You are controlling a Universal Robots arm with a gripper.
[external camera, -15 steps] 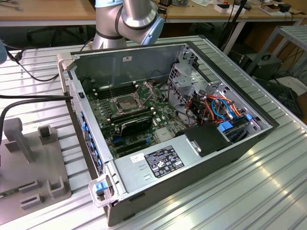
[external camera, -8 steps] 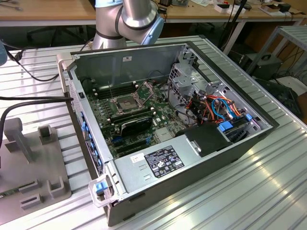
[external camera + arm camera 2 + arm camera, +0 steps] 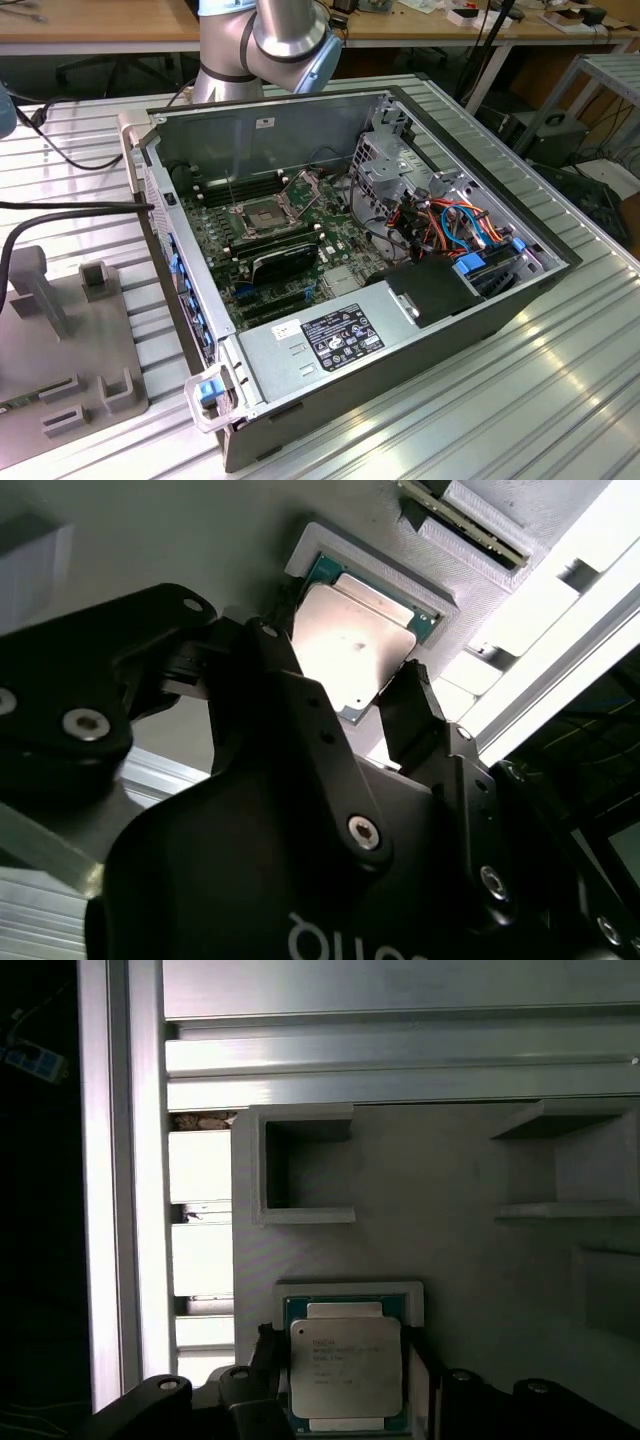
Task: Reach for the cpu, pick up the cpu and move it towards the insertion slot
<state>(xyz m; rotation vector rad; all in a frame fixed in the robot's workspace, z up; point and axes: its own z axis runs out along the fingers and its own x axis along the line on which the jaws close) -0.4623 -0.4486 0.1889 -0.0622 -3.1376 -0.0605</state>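
Note:
The cpu (image 3: 345, 1365), a pale square chip on a green edge, lies flat in a shallow pocket of a grey holder (image 3: 450, 1210). My gripper (image 3: 345, 1360) is right over it and stands open, one black finger (image 3: 268, 1352) on each side of the chip. In the second wrist view the cpu (image 3: 350, 645) shows between the two fingers (image 3: 410, 705) of the gripper (image 3: 340, 660); whether they touch its edges I cannot tell. The insertion slot (image 3: 262, 214), a silver-framed square socket with its retention frame raised, sits on the motherboard in the open computer case.
The case (image 3: 400, 290) lies on its side on a ribbed metal table (image 3: 560, 400). Beside the socket are a black expansion card (image 3: 285, 262), memory slots, cables and a power supply (image 3: 340, 335). A grey fixture (image 3: 60, 340) stands at the exterior view's left. The arm (image 3: 285, 30) rises at the back.

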